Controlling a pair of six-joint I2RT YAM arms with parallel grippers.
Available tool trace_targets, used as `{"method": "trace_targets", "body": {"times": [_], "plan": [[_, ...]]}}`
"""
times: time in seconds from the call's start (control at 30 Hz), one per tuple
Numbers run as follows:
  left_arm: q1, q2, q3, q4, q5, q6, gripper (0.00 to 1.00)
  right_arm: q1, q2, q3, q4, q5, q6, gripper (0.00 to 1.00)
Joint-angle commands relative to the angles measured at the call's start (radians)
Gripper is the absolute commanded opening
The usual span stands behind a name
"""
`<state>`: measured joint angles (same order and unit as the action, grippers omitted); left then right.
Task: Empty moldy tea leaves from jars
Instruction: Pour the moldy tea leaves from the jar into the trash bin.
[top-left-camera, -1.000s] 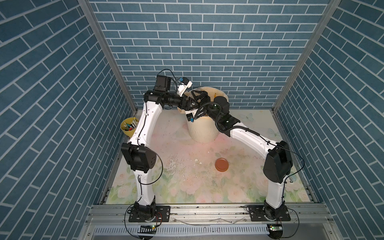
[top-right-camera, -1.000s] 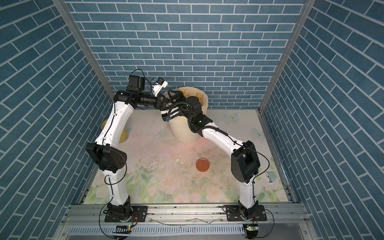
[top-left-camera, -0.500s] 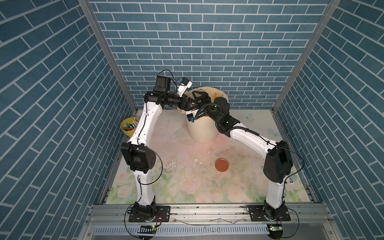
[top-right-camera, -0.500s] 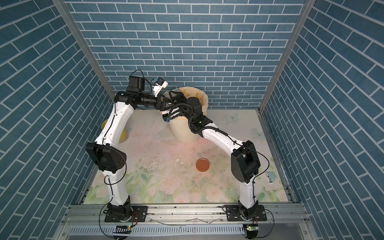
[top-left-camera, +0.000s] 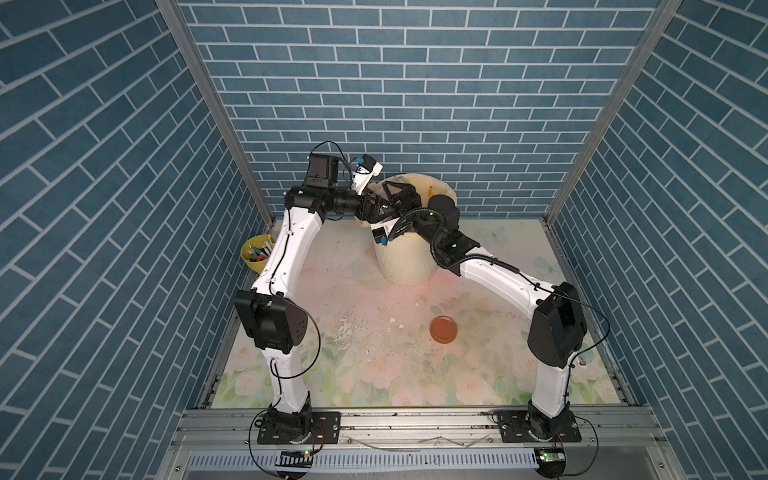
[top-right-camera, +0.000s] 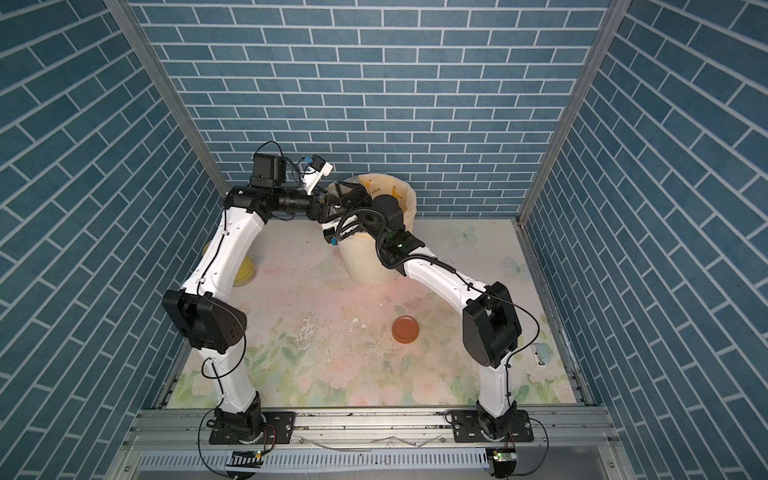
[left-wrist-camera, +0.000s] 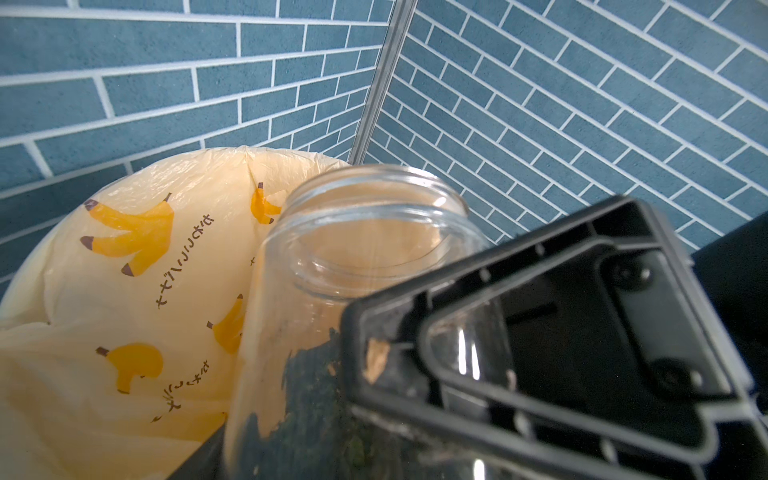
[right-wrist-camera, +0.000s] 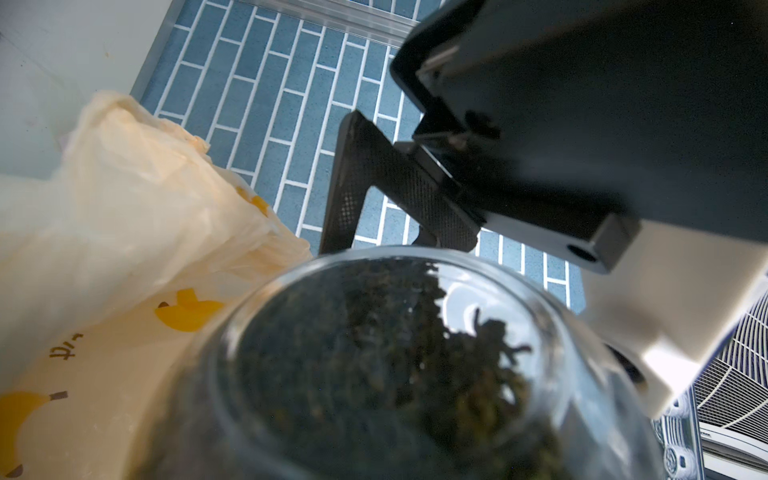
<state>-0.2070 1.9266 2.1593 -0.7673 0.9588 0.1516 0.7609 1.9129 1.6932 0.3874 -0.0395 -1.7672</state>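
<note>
Two arms of mine meet over the cream bin at the back of the flowered table in both top views, yet there the black claws crowd together and the jar between them cannot be made out. Only the wrist views show it.

My left claw grips the jar — one black finger lies against the glass wall, and the edge of the other shows past the far side of the glass. My right claw sits just beside it. Its wrist view looks up at the jar's base and shows none of its own fingers, so I cannot tell whether it stands open or presses on the glass.

The jar is lidless, and its open mouth points away from my left claw, above the bin's banana-print liner. The tea leaves sit as a dark clump against the base — the end nearest my claws — and the neck is bare glass. The reddish lid lies flat on the table, well apart from both claws.
</note>
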Motion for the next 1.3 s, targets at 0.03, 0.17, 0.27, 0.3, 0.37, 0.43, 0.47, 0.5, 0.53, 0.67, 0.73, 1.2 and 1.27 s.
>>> {"method": "trace_targets", "body": {"times": [0.03,0.17,0.27,0.3,0.37,0.43,0.47,0.5,0.53,0.67,0.73,1.2,1.27], "plan": [[-0.031,-0.091,-0.019,0.100,0.078,0.041,0.59,0.014,-0.029,-0.013,-0.015,0.011,-0.024,0.00],[-0.029,-0.103,-0.032,0.113,0.062,0.055,0.67,0.013,-0.041,-0.019,-0.027,0.018,-0.012,0.00],[-0.025,-0.102,-0.032,0.111,0.064,0.057,0.67,0.013,-0.046,-0.027,-0.026,0.029,0.000,0.00],[-0.022,-0.102,-0.033,0.112,0.063,0.057,0.67,0.012,-0.047,-0.029,-0.027,0.031,0.005,0.00],[-0.015,-0.100,-0.033,0.115,0.033,0.031,0.64,0.009,-0.052,-0.040,-0.021,0.036,0.012,0.00],[-0.004,-0.100,-0.044,0.137,0.018,-0.002,0.58,0.005,-0.058,-0.052,-0.019,0.039,0.016,0.00],[0.002,-0.104,-0.057,0.157,0.012,-0.023,0.58,0.003,-0.061,-0.057,-0.017,0.039,0.021,0.00],[0.007,-0.108,-0.072,0.180,0.002,-0.039,0.58,0.002,-0.064,-0.060,-0.020,0.039,0.023,0.00],[0.012,-0.117,-0.096,0.210,-0.009,-0.051,0.61,0.002,-0.067,-0.064,-0.016,0.039,0.027,0.00],[0.021,-0.161,-0.192,0.318,-0.013,-0.053,0.74,-0.002,-0.082,-0.064,-0.046,0.038,0.075,0.00],[0.022,-0.180,-0.226,0.358,-0.011,-0.052,0.81,-0.005,-0.084,-0.070,-0.038,0.039,0.075,0.00],[0.021,-0.244,-0.329,0.575,-0.005,-0.066,0.99,-0.026,-0.079,-0.047,-0.026,0.052,0.086,0.00],[0.021,-0.247,-0.336,0.583,-0.009,-0.066,0.99,-0.028,-0.084,-0.051,-0.022,0.055,0.083,0.00]]}}
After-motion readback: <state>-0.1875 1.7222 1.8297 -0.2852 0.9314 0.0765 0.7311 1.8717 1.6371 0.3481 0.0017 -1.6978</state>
